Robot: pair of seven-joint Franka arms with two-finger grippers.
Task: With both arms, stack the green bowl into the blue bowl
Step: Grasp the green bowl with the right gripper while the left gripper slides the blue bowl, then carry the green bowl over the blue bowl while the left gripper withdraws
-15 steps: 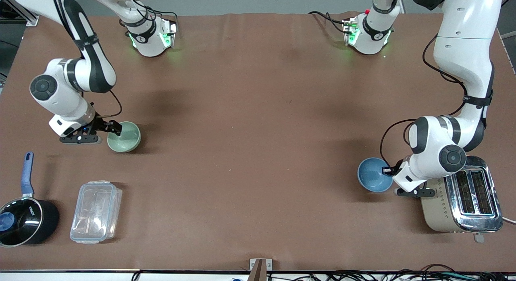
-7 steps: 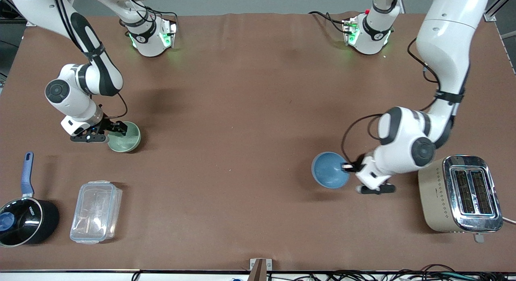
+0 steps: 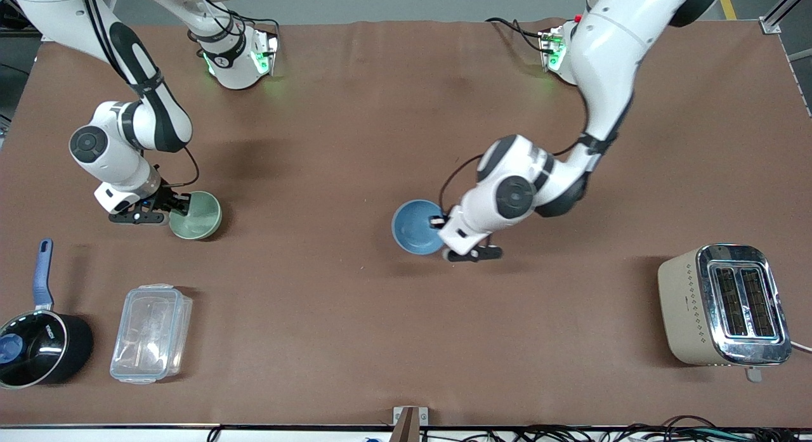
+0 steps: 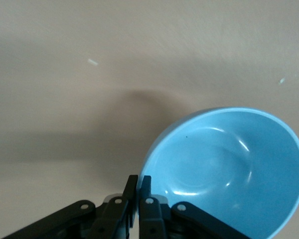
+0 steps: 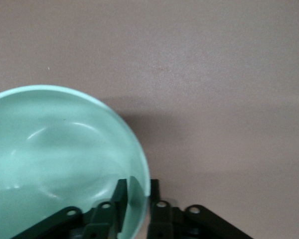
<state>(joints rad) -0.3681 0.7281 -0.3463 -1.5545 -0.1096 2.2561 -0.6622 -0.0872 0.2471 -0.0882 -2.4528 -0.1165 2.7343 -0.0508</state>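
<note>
Left tool (image 3: 438, 222) clamped narrow on rim of the blue bowl (image 3: 415, 226), one finger inside, one outside, as seen in left wrist view (image 4: 138, 186). Blue bowl (image 4: 229, 169) carried mouth-up, slightly tilted, over the middle of the brown worktop (image 3: 355, 137), its shadow on the surface beneath. Left arm (image 3: 596, 68) stretched from its base toward the centre. Right tool (image 3: 181, 204) partly open, closing on rim of the green bowl (image 3: 196, 215), fingers straddling the wall in right wrist view (image 5: 137, 191): one inside, one outside. Green bowl (image 5: 60, 159) toward the right arm's end of the worktop, mouth-up, resting on the surface. Right arm (image 3: 120, 137) bent low over that end. Bowls well apart, not yet stacked. Also on worktop: black saucepan (image 3: 38, 347) with blue handle, at the right arm's end, nearer the front camera than the green bowl; clear lidded plastic container (image 3: 151, 333) just beside the saucepan, toward the centre; beige and chrome toaster (image 3: 723, 305) at the left arm's end, nearer the camera than the blue bowl. Cables (image 3: 634, 432) along the camera-side edge.
</note>
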